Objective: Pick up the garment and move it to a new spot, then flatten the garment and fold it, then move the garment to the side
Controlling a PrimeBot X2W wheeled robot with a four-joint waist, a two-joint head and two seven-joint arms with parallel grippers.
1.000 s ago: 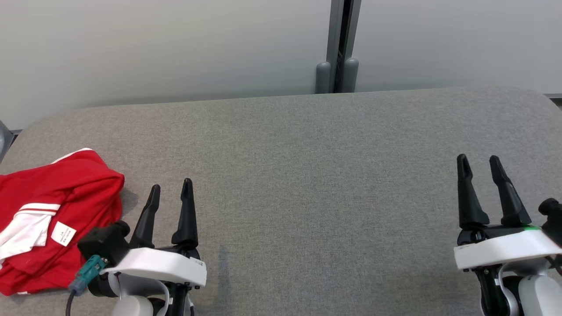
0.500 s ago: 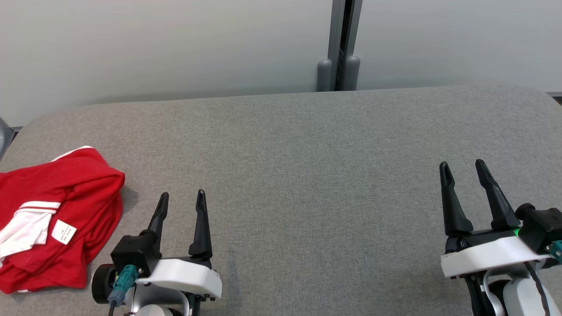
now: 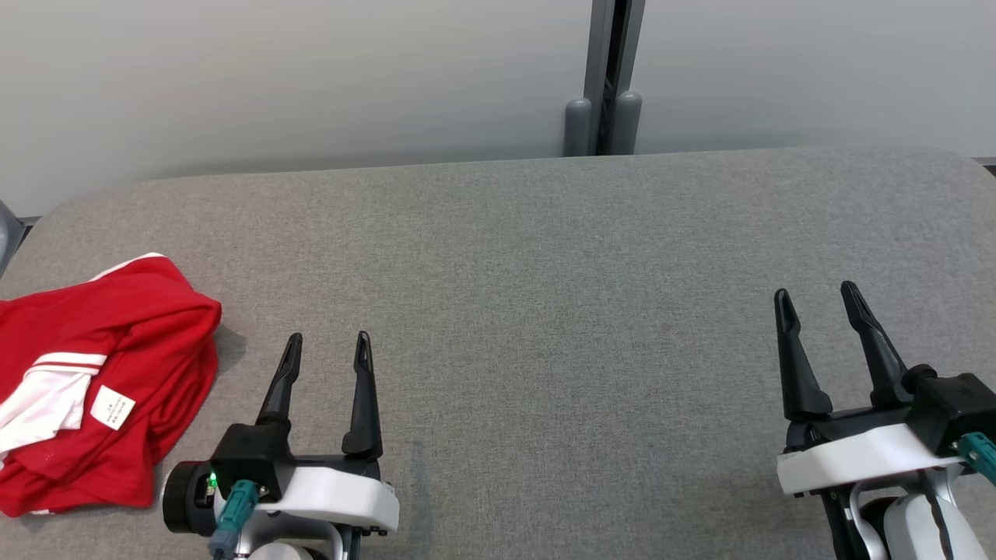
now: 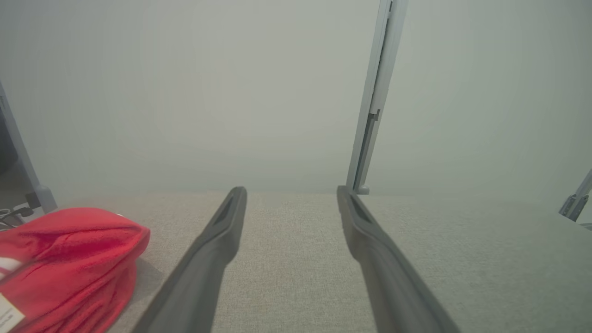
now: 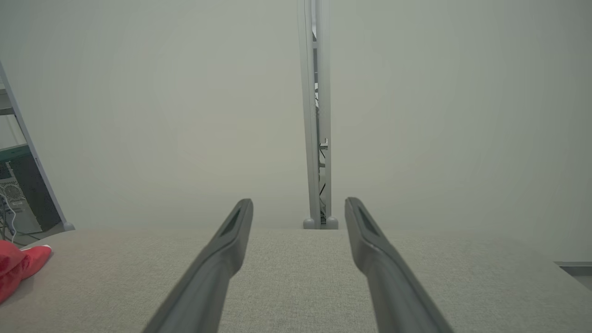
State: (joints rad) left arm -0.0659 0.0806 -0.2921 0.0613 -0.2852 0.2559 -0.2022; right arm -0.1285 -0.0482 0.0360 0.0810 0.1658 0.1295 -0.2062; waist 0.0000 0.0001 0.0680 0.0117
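One red garment [image 3: 117, 365], trimmed in white and bearing a small white label, lies bunched at the left end of the grey padded table [image 3: 545, 257]. The left gripper [image 3: 328, 337] is just to the right of it, near but not touching, with a strip of bare table between the cloth's edge and the nearer finger. Its fingers are spread apart and hold nothing. The right gripper [image 3: 814, 291] is well apart from the garment, over the table's right side, its fingers likewise spread and empty.
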